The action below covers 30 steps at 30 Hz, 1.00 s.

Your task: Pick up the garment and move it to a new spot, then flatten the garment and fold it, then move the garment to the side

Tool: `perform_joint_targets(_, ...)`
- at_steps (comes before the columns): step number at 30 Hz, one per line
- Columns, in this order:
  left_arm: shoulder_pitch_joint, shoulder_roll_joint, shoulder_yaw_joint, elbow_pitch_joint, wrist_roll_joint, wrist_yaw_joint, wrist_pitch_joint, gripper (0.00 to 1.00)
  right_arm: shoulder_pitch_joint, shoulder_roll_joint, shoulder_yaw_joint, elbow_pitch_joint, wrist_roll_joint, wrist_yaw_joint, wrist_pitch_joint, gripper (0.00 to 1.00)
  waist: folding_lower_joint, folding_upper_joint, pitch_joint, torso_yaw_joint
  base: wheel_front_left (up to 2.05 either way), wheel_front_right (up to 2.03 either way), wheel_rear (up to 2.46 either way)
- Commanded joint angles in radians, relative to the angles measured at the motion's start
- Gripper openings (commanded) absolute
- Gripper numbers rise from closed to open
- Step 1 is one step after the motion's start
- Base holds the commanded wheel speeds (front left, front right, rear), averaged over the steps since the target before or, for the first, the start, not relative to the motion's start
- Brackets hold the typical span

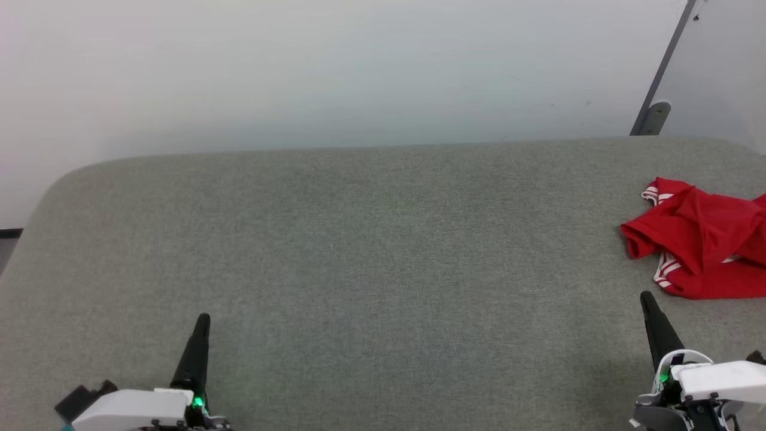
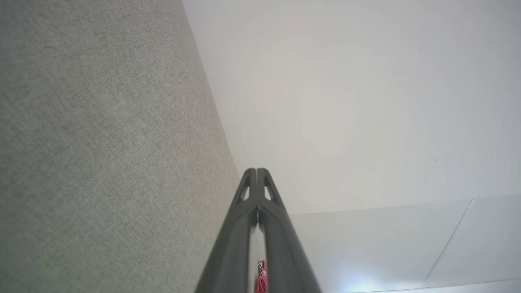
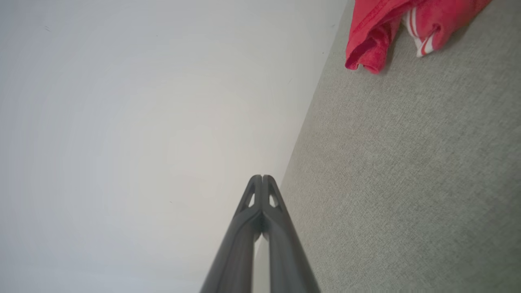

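The garment (image 1: pixel 700 239) is a bright red shirt with white stripe trim, lying crumpled at the far right of the grey cloth-covered table (image 1: pixel 371 239) and cut off by the view's right edge. My right gripper (image 1: pixel 646 297) is shut and empty, a short way in front of the garment's near edge and apart from it. In the right wrist view its tips (image 3: pixel 262 177) are pressed together, with the garment (image 3: pixel 390 28) at the upper right. My left gripper (image 1: pixel 203 320) is shut and empty at the lower left, far from the garment. Its tips (image 2: pixel 257 171) touch.
A pale wall (image 1: pixel 359 72) runs right behind the table's rounded back edge. A grey slanted post with a bracket (image 1: pixel 655 117) stands at the back right corner. The table's left corner curves away near a dark floor strip (image 1: pixel 9 236).
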Motion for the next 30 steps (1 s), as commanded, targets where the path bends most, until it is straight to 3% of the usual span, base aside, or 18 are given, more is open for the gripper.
perform_joint_targets(1, -0.017, -0.004, 0.001, -0.001, -0.017, -0.005, 0.005, 0.0, 0.009, 0.002, -0.005, -0.01, 0.024, -0.001, 0.007, 0.0, 0.0, 0.0, 0.001, 0.001, 0.0, 0.0, 0.0)
perform_joint_targets(30, -0.056, -0.041, -0.002, 0.01, -0.139, -0.01, 0.052, 0.0, 0.021, 0.014, -0.026, -0.034, 0.205, -0.001, 0.053, 0.0, 0.0, 0.0, 0.007, 0.013, 0.0, 0.0, 0.0)
